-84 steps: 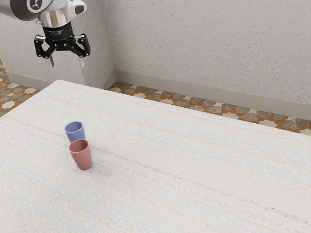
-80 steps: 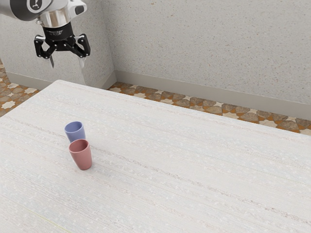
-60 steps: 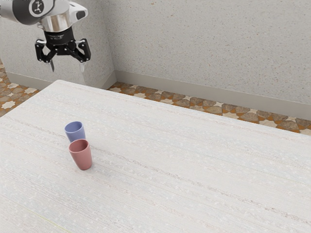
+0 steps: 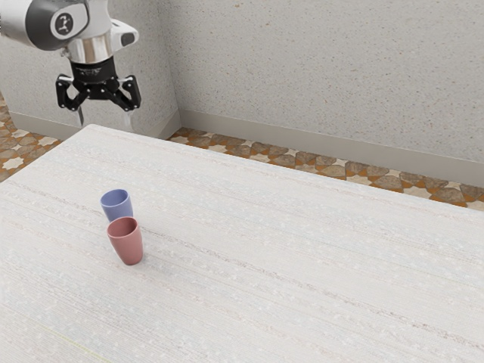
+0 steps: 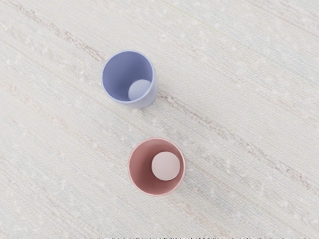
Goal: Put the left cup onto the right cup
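Observation:
Two small cups stand upright and close together on the pale wooden table [image 4: 302, 249]. The blue cup [image 4: 116, 205] is just behind the red cup [image 4: 125, 240] in the exterior view. From above, the wrist view looks into both: the blue cup [image 5: 129, 78] and the red cup [image 5: 156, 167], a small gap between them. My gripper [image 4: 102, 115] hangs high in the air at the exterior view's upper left, well above and behind the cups. It is open and holds nothing.
The table's far edge [image 4: 227, 155] runs below a speckled grey wall, with patterned floor tiles [image 4: 340, 168] between them. Wide bare tabletop stretches to the exterior view's right of the cups.
My hand has come down a little and shifted slightly toward the exterior view's right. The fingers stay open. Both cups stand where they were.

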You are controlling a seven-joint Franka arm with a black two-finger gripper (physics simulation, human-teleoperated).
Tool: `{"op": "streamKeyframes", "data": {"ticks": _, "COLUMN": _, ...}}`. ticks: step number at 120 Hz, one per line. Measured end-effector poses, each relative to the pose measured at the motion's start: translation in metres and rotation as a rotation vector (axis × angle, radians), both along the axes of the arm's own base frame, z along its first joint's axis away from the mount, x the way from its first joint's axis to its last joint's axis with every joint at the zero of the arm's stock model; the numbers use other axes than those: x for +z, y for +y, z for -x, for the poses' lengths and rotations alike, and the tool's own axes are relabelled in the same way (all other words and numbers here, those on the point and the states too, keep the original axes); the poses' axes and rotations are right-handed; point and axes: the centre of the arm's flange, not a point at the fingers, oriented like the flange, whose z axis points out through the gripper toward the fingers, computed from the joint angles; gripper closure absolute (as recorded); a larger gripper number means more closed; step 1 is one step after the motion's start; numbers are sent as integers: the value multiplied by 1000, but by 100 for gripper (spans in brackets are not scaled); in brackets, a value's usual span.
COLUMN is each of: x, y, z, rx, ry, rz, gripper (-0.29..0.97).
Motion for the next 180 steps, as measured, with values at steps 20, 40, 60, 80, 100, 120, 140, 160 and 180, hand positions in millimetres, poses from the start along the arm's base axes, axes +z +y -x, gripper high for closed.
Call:
{"op": "streamKeyframes", "data": {"ticks": 20, "x": -17, "y": -1, "z": 0, "rx": 0, "ry": 34, "rz": 14, "gripper": 0}}
{"op": "streamKeyframes", "data": {"ticks": 40, "x": -42, "y": 9, "z": -6, "rx": 19, "ry": 72, "rz": 25, "gripper": 0}}
{"op": "streamKeyframes", "data": {"ticks": 60, "x": -70, "y": 26, "z": -14, "rx": 45, "ry": 91, "rz": 39, "gripper": 0}}
{"op": "streamKeyframes", "data": {"ticks": 80, "x": -101, "y": 41, "z": -28, "rx": 63, "ry": 111, "rz": 73, "gripper": 0}}
{"op": "streamKeyframes", "data": {"ticks": 100, "x": -126, "y": 60, "z": -40, "rx": 65, "ry": 113, "rz": 94, "gripper": 0}}
{"op": "streamKeyframes", "data": {"ticks": 120, "x": -152, "y": 75, "z": -51, "rx": 49, "ry": 122, "rz": 99, "gripper": 0}}
{"op": "streamKeyframes", "data": {"ticks": 140, "x": -170, "y": 85, "z": -58, "rx": 24, "ry": 123, "rz": 103, "gripper": 0}}
{"op": "streamKeyframes", "data": {"ticks": 160, "x": -187, "y": 98, "z": -63, "rx": -7, "ry": 123, "rz": 112, "gripper": 0}}
{"op": "streamKeyframes", "data": {"ticks": 180, "x": -203, "y": 106, "z": -71, "rx": -67, "ry": 112, "rz": 108, "gripper": 0}}
